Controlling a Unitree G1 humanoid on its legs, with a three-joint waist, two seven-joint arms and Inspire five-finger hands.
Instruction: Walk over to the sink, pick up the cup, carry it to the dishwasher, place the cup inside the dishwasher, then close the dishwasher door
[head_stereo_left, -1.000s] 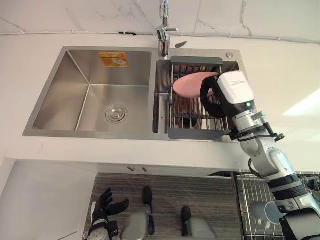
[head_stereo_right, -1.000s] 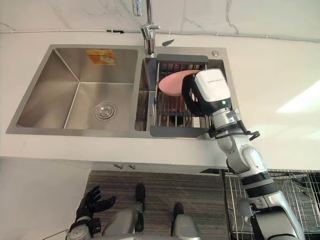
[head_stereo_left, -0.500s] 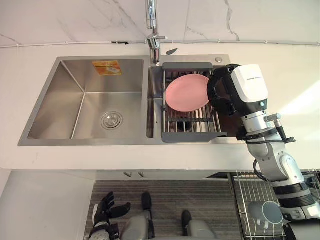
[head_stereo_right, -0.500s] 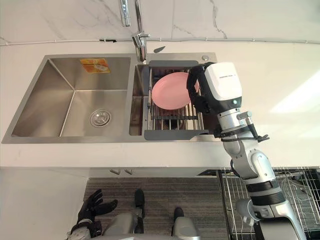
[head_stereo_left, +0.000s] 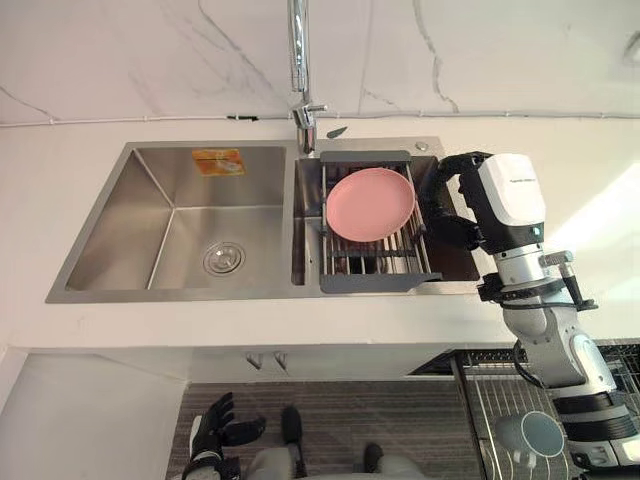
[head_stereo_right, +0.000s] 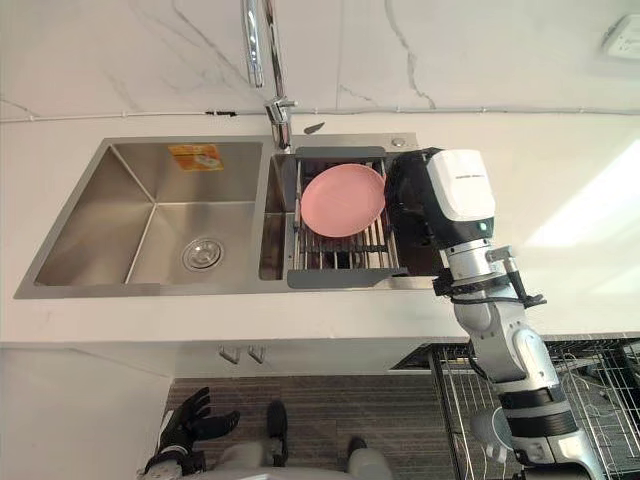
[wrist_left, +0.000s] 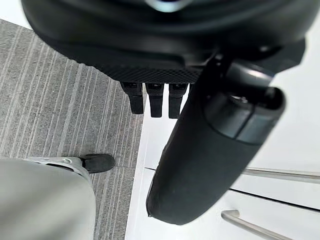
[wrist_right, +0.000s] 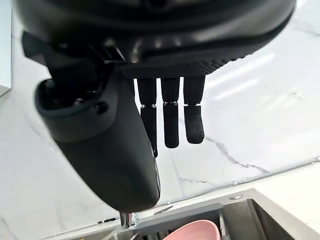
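fingers (wrist_right: 170, 120) of my right hand (head_stereo_left: 452, 205) are curled, holding nothing, beside the pink plate (head_stereo_left: 370, 204) in the sink (head_stereo_left: 120, 225); the cup (head_stereo_left: 540, 437) i see sits in the dishwasher rack (head_stereo_left: 485, 400) below, so i'd look before moving them; left hand (head_stereo_left: 215, 440) loose.

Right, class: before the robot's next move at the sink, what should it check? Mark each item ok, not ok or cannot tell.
1. Right hand empty: ok, fingers curled, holding nothing.
2. Left hand clear: ok, open, hanging low.
3. Cup in the stainless steel double sink: not ok; its dark-framed wire rack holds a round pink plate.
4. Right hand by that rack: ok, beside the plate.
5. Dishwasher's wire basket open: ok.
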